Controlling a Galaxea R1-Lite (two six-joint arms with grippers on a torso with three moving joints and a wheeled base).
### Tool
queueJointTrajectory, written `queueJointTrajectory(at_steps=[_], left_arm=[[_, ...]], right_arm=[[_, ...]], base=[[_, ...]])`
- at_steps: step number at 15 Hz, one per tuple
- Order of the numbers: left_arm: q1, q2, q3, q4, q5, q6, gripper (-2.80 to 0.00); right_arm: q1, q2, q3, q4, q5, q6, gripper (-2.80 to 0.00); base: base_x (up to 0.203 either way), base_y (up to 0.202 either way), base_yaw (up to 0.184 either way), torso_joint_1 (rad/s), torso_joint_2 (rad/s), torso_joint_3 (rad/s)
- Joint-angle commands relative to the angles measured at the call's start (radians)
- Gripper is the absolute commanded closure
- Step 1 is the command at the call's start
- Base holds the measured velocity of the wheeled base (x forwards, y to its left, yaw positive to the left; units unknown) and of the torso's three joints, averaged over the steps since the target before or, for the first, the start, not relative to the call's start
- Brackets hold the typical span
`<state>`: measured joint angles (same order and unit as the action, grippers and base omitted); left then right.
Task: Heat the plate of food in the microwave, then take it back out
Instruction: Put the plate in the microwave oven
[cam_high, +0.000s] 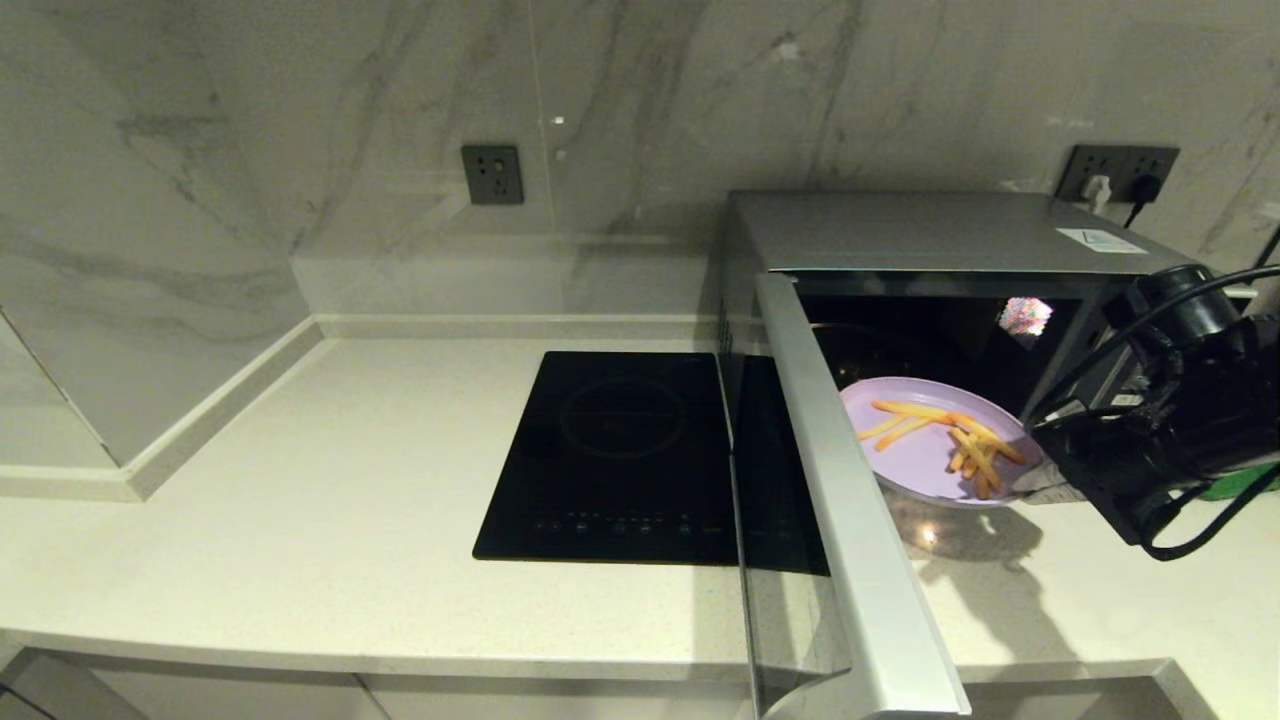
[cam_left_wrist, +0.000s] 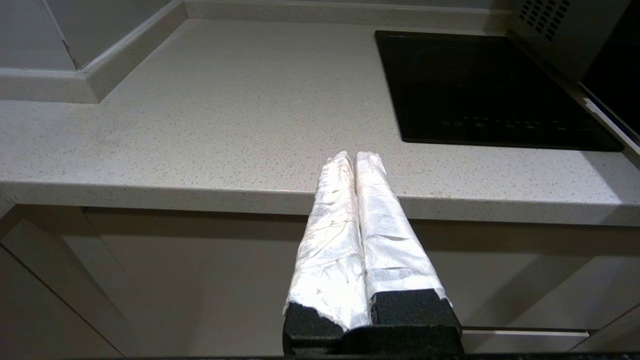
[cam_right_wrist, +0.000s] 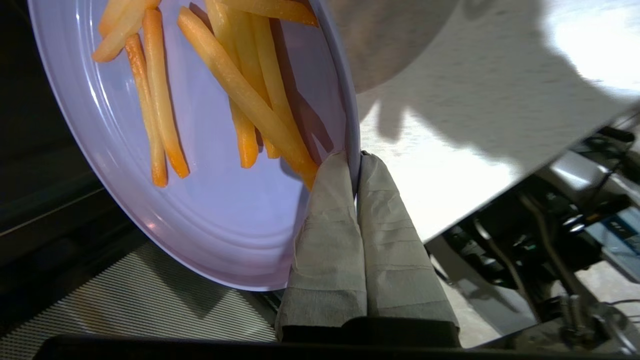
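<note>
The right claw (cam_right_wrist: 354, 162) is clamped on the rim of the plate of food (cam_right_wrist: 210, 220), one finger on top beside the fries and one beneath; only the right wrist view shows this pinch up close. The head view shows the plate (cam_high: 925, 455) held off the counter (cam_high: 300, 540) at the mouth of the microwave (cam_high: 930, 235), whose door (cam_high: 850, 510) stands open. The left claw (cam_left_wrist: 354, 159), fingers pressed together and empty, hangs before the counter edge, seen only by its own camera.

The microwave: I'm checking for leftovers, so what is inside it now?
The microwave cavity looks dark; the plate of food, gripped by the right gripper, sits partly in its doorway. The door hides the left side.
</note>
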<state>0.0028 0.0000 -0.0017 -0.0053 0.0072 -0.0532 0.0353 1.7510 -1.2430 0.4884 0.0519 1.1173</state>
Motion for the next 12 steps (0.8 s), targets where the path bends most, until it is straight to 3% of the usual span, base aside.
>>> queueJointTrajectory(at_steps=[1, 12], left_arm=[[0.000, 0.000, 0.000, -0.001, 0.000, 0.000, 0.00], [0.000, 0.000, 0.000, -0.001, 0.000, 0.000, 0.00]], right_arm=[[0.026, 0.079, -0.060, 0.001, -0.001, 0.038, 0.00], [0.029, 0.237, -0.260, -0.022, -0.020, 0.041, 0.00]], base=[[0.000, 0.000, 0.000, 0.000, 0.00, 0.000], [0.000, 0.000, 0.000, 0.000, 0.00, 0.000]])
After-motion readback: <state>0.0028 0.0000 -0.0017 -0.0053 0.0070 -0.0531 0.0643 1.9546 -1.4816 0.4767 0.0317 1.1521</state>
